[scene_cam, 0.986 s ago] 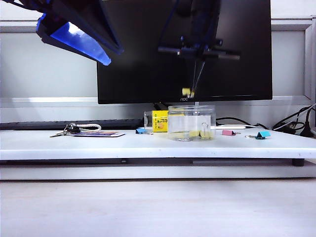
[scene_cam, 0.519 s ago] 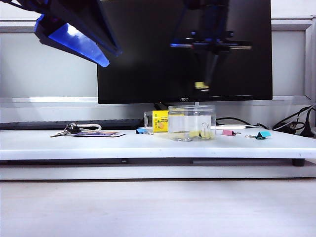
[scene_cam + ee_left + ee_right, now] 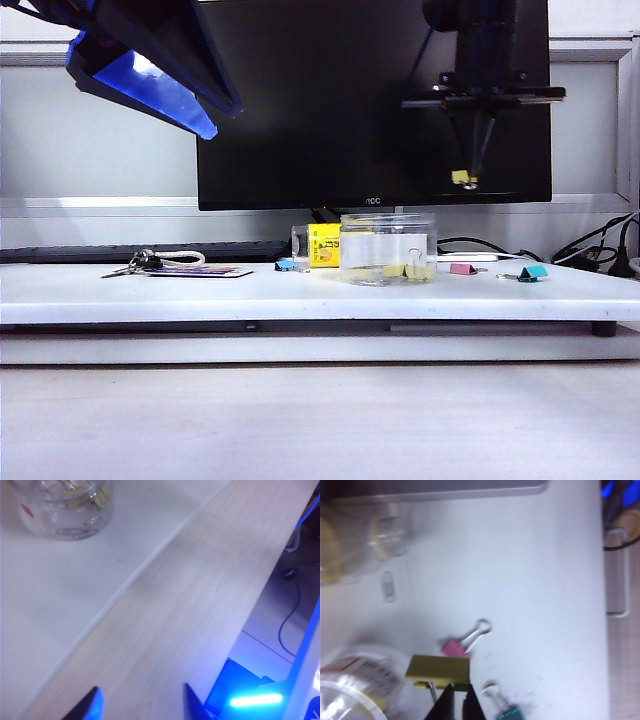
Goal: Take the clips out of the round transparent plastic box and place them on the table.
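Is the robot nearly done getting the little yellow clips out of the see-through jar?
Not nearly. No pale-yellow clip lies on the long white table yet. The right gripper is shut on one small pale-yellow binder clip, held high above the table to the right of the round clear plastic jar. Several yellow clips in the jar wait inside. The left gripper is open and empty, raised at the left.

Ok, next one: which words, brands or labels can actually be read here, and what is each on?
"AOC": monitor, lower bezel.
Yellow label on the small clear bottle: dark print, too small to read.
White label on the round transparent plastic box: rows of print in the right wrist view, too blurred to read.
Card beside the keys: unreadable.
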Tool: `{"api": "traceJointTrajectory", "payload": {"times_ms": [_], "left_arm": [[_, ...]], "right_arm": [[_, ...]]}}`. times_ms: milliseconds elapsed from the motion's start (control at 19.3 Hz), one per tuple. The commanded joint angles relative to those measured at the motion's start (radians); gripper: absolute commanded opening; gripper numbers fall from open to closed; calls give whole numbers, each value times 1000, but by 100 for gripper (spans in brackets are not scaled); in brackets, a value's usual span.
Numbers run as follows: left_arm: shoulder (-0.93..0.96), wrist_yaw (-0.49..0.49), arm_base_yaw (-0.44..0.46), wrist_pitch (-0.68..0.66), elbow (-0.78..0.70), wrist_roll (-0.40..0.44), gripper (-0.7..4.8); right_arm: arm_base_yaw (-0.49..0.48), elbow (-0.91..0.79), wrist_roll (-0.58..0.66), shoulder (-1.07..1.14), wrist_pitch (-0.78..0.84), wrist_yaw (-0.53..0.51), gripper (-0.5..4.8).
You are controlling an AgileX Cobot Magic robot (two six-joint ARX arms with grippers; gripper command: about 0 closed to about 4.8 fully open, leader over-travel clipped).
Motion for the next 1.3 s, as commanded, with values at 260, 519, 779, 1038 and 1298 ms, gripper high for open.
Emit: {"api": "traceJointTrajectory", "payload": {"times_ms": [260,519,779,1038,1298], "left_arm": [[0,-2,0,13,3,7,214],[0,-52,0,13,3,18,214],[0,-70,0,27,3,27,214],[0,-70,0,50,3,27,214],[0,-70,0,52,3,35,214]], "right_arm": [[-20,-78,-48,74,6,16,21],[-28,-88,-60,103,6,43,21],[-39,-88,-65,108,4,57,22],[-39,-89,-81,108,3,54,107],[-39,-89,-81,108,3,21,108]]}}
